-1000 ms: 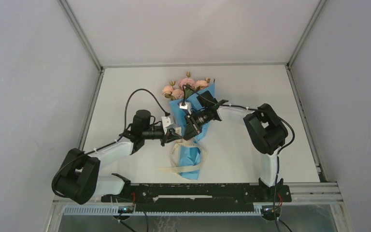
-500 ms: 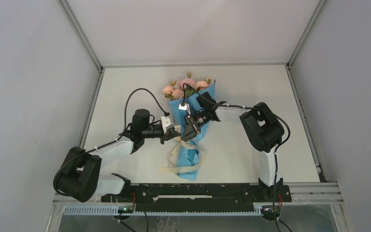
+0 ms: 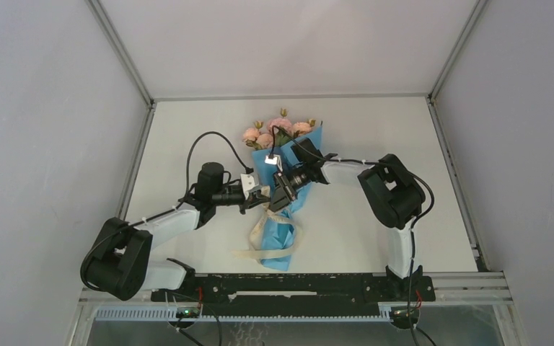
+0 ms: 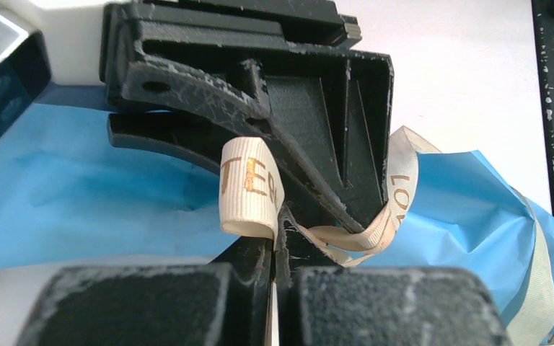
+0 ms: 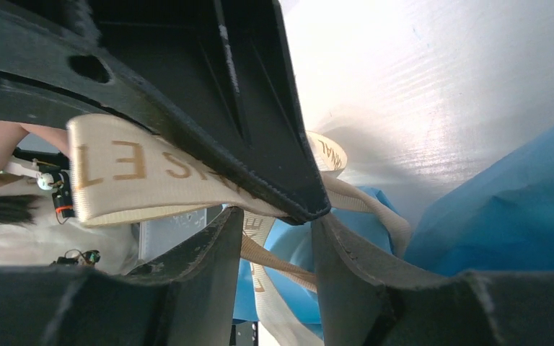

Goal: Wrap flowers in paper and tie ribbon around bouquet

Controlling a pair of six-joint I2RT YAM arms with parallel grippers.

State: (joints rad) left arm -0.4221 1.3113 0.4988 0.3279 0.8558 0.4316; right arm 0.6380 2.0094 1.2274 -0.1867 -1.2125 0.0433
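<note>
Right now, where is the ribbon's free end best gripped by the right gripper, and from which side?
Probably the flat end of the ribbon that curls out beside the left gripper, shut on the strand. Bring the open right gripper from the right arm's side, jaws against the flat faces; edge-on the thin strip could slip.

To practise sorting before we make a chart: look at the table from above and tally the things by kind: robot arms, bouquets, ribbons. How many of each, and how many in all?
robot arms: 2, the left arm and the right arm
bouquet in blue paper: 1
ribbon: 1
total: 4
</note>
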